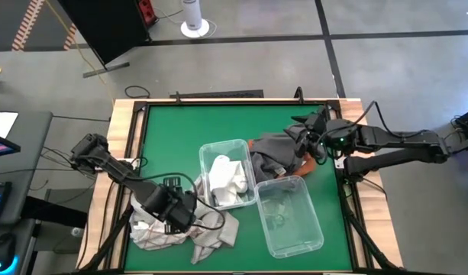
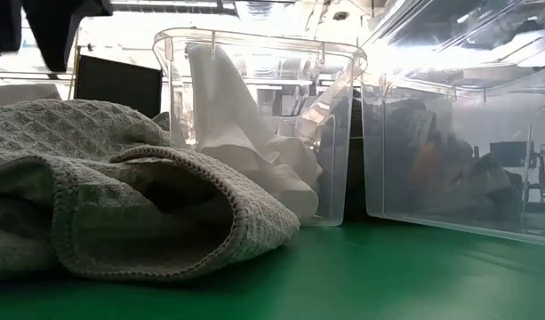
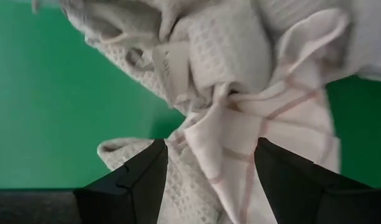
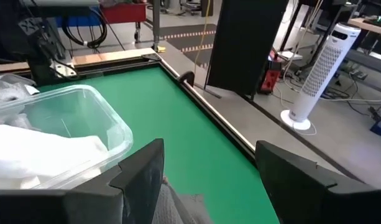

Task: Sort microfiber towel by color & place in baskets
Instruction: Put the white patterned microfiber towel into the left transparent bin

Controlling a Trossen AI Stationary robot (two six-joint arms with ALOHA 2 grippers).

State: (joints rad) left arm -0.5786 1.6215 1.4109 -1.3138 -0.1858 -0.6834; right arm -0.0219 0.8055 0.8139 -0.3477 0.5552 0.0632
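Two clear baskets stand mid-table. The far-left one (image 1: 218, 145) holds white towels (image 1: 227, 179); the near-right one (image 1: 314, 229) looks empty. A pile of pale waffle and pink-striped towels (image 1: 207, 233) lies at the near left. My left gripper (image 1: 176, 208) is open above it, pointing down, with a striped fold (image 3: 240, 124) between its fingers. Dark grey towels (image 1: 275, 156) lie heaped behind the baskets. My right gripper (image 1: 308, 136) is open over their right end, and grey cloth (image 4: 174, 208) shows low between its fingers. My left gripper (image 3: 210, 146) comes at the pale pile from above with its open fingers on either side of a bunched fold of the pink-striped towel (image 3: 227, 162). I cannot tell whether the fingers touch the cloth. The towel lies slack on the table.
Something orange (image 1: 316, 160) peeks out from under the grey towels near the right gripper. The pale pile (image 2: 103, 178) lies against the white-towel basket (image 2: 254, 40). Green table shows bare at the far left (image 1: 172, 130). A wooden frame (image 1: 127, 130) rims the table.
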